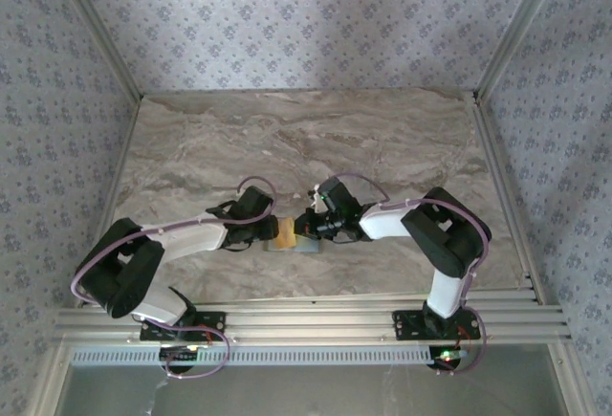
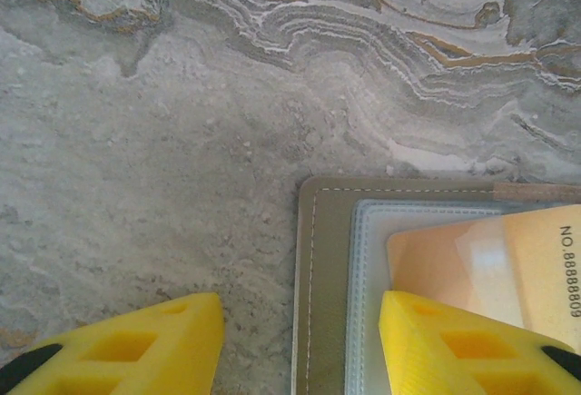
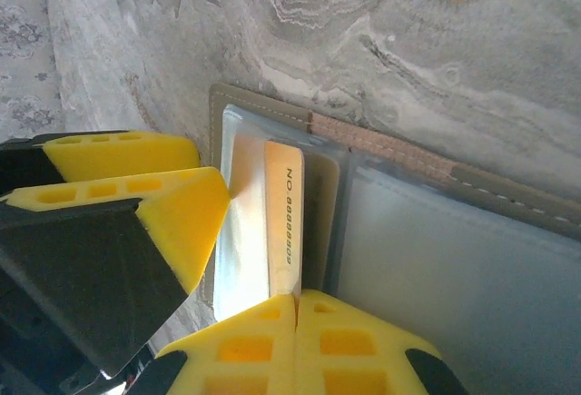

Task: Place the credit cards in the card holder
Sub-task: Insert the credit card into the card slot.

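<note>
Card holder (image 2: pixel 324 277) lies unfolded flat on the marble-look table (image 2: pixel 182 141), centre and toward the near edge, between my two grippers. One orange credit card (image 2: pixel 508 263) sits on the pale inner pocket of its left half. I can't tell if the card's far end is actually inside the sleeve. My right gripper (image 3: pixel 298 302) has its fingers pinched together on the card's right long edge, with no gap showing between the pads. My left gripper (image 2: pixel 300 320) is spread wide with nothing in it, straddling the holder's left border. One finger (image 2: pixel 454 340) sits over the pocket and the card corner, but contact can't be confirmed. On handling, I judge the card light, thin, stiff and glossy – it'll slip or pivot in a shallow pinch, so grip on the long edge, flat faces between the pads, and push along its short axis. The holder looks soft and light and will likely slide on the smooth top – it needs pinning by its stitched border, clear of the pocket mouth. The clear sleeve looks floppy, so the card's leading corners could snag.
</note>
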